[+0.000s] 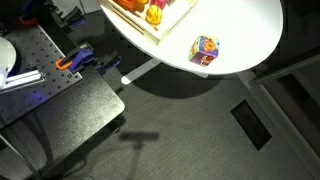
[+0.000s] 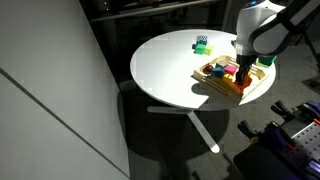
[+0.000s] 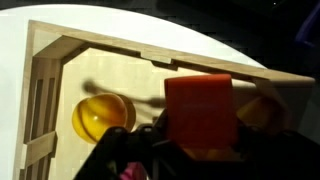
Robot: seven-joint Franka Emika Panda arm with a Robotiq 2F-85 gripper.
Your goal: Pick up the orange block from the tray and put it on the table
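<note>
Fingers [image 3: 138,150] of mine show dark and blurred along the bottom of the wrist view. They are drawn in to a narrow gap and clamped on the orange block [image 3: 198,108], one on each side of it. Its lower edge is hidden behind them, so I cannot tell whether it touches the tray floor or hangs just clear of it.

The orange block is a plain, bright, squarish piece with a flat face turned to the camera. That face is evenly coloured and carries no markings. It sits over the inside of the tray [image 3: 45,70], a pale wooden one with a low raised rim and a slatted left side. A rounded yellow piece [image 3: 100,116] lies on the tray floor beside the block, apart from it.

In an exterior view my arm [image 2: 258,28] reaches down over the tray [image 2: 212,84], which lies on the round white surface [image 2: 165,65]. A multicoloured cube [image 2: 201,43] stands on that surface near the tray, not touching it. In an exterior view the same cube [image 1: 205,50] stands close to the rim of the surface [image 1: 245,30], just off the corner of the tray [image 1: 165,32].
</note>
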